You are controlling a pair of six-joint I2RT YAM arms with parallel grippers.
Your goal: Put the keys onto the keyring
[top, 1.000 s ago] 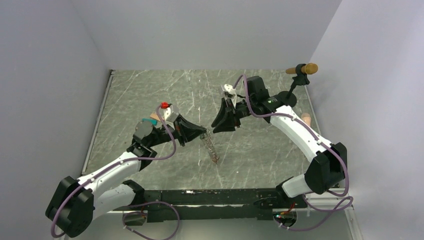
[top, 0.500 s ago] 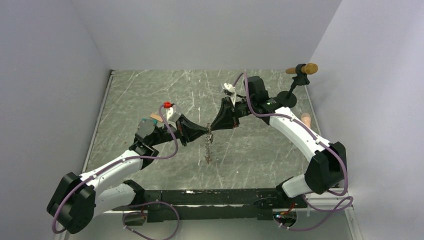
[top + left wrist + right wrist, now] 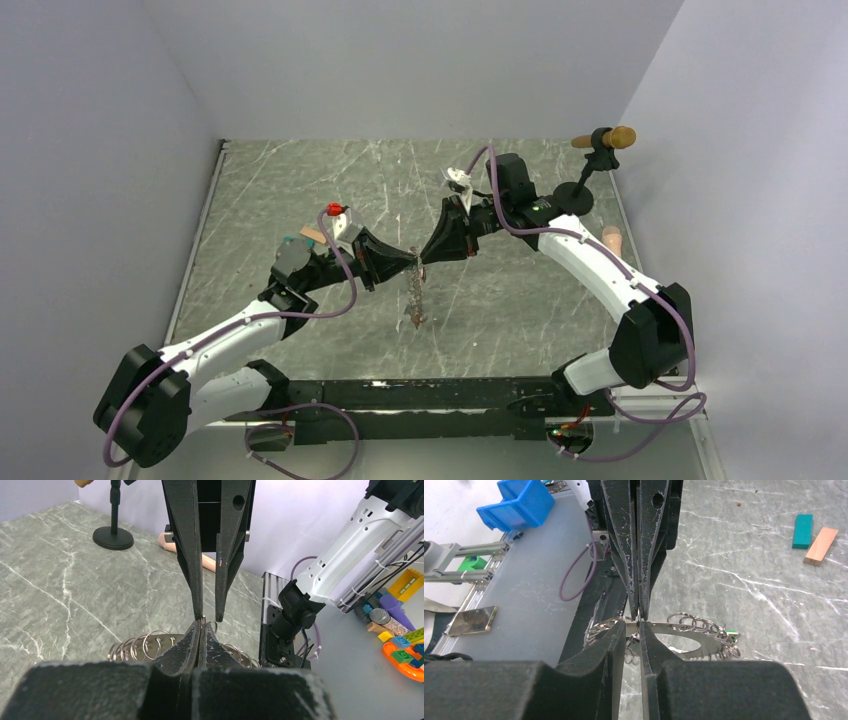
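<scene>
The keyring hangs in mid-air over the middle of the table, a flat metal loop strung with several small split rings. My left gripper is shut on one small ring at the loop's top. My right gripper meets it tip to tip from the other side. Its jaws stand narrowly apart, with nothing filling the gap. One of the keys, green-headed, hangs at the loop's far side. A reddish bit shows at the keyring's low end. No other keys are in view.
A teal block and a tan block lie on the marble table, behind my left arm. A black round-based stand holding a tan dowel is at the back right, with a pink peg near it.
My right gripper has moved in to the left gripper's tip and its jaws have narrowed. The keyring has swung from slanting right to hanging straight down.
</scene>
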